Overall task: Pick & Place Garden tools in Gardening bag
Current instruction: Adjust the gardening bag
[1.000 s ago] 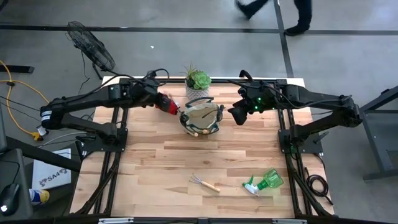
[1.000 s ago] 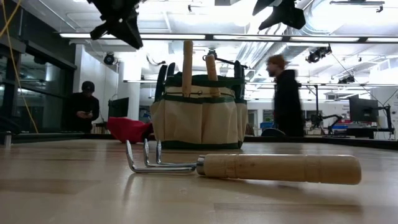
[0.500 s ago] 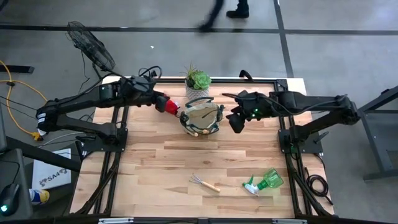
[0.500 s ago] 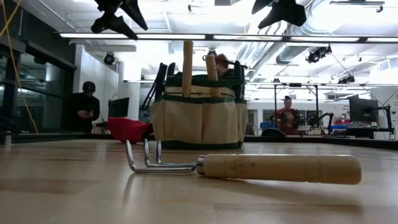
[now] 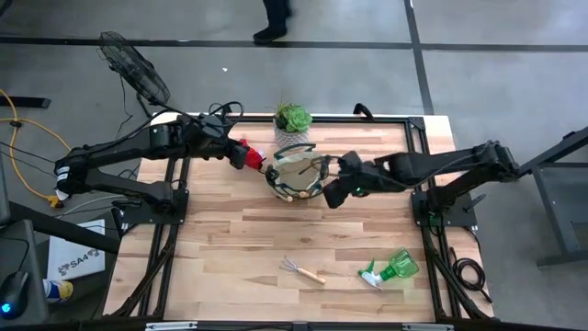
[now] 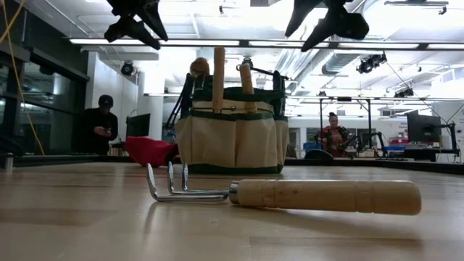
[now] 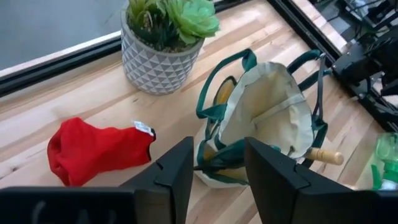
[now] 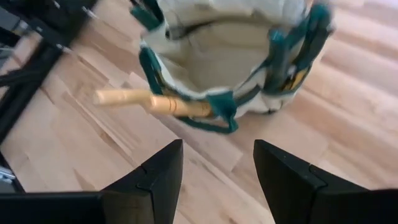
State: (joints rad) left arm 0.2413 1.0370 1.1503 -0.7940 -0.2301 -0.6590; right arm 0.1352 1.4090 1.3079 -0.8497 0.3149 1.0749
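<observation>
Wood first: the rake [image 5: 301, 269] lay nearest on the tabletop [image 5: 220, 248], tines and handle flat, looking stiff and light; its handle seemed the sensible place to grip. Beside it lay the green bottle [image 5: 393, 268] on its side, probably slick plastic, best taken around the body. Farther back stood the bag [image 5: 299, 173], soft-sided, with two wooden handles poking from its pockets. The right pincer [image 5: 333, 195] hovered just beside the bag, jaws apart, holding nothing. At the bag's other side the red glove [image 7: 96, 149] lay crumpled on the wood, limp and light, best pinched at a fold. The left pincer [image 7: 214, 163] hung above the glove, jaws parted, empty. Behind stood the succulent [image 5: 292, 118].
</observation>
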